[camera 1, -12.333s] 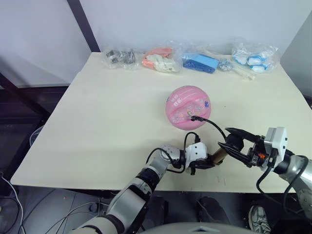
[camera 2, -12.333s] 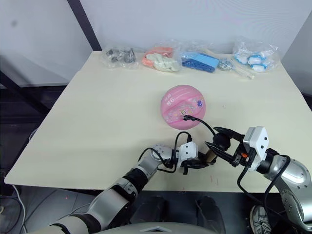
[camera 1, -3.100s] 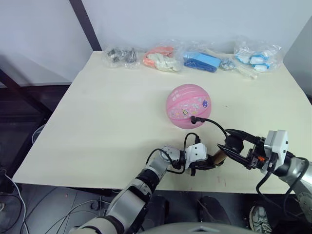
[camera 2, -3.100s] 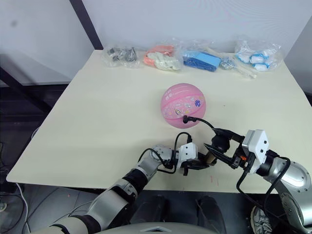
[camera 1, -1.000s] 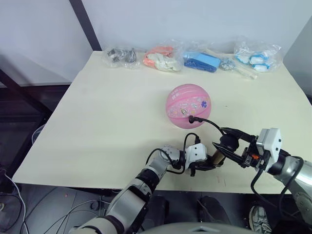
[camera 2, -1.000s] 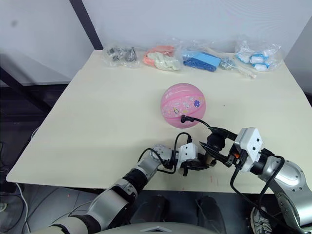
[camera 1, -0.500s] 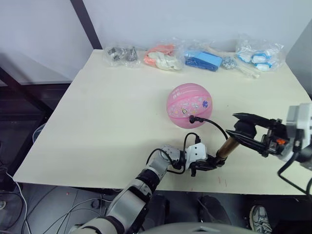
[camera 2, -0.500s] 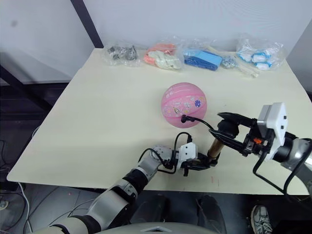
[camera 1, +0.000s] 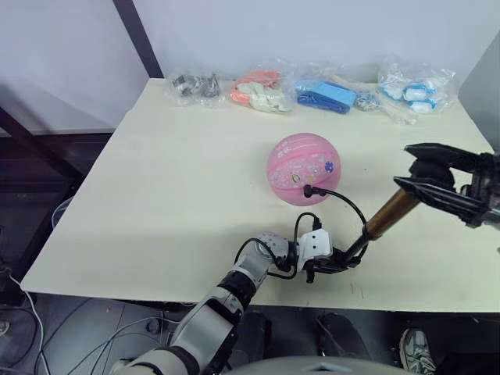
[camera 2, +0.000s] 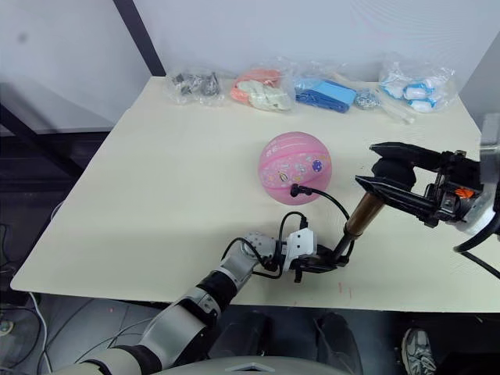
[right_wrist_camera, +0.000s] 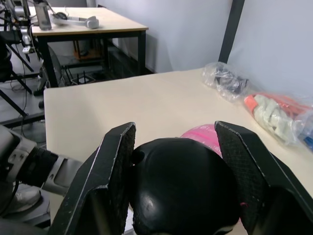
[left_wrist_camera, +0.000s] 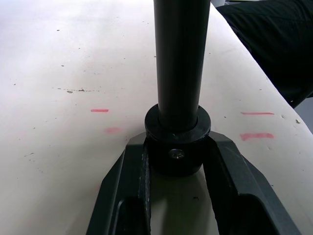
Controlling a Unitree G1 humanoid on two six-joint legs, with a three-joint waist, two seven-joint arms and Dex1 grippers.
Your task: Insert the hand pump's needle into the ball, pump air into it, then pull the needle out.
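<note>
Gold-brass hand pump (camera 1: 388, 214) spans our clamped end effectors, left (camera 1: 337, 261) on its black base, right (camera 2: 384, 180) on its handle, beside the pink rubber ball (camera 1: 303, 169).

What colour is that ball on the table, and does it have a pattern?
The ball is pink, with a band of small colourful cartoon prints; the left eye view shows it best.

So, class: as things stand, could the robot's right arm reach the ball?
Probably not right now: the right gripper is shut on the pump handle. The ball sits close with bare table around it, so only that grip stands in the way.
</note>
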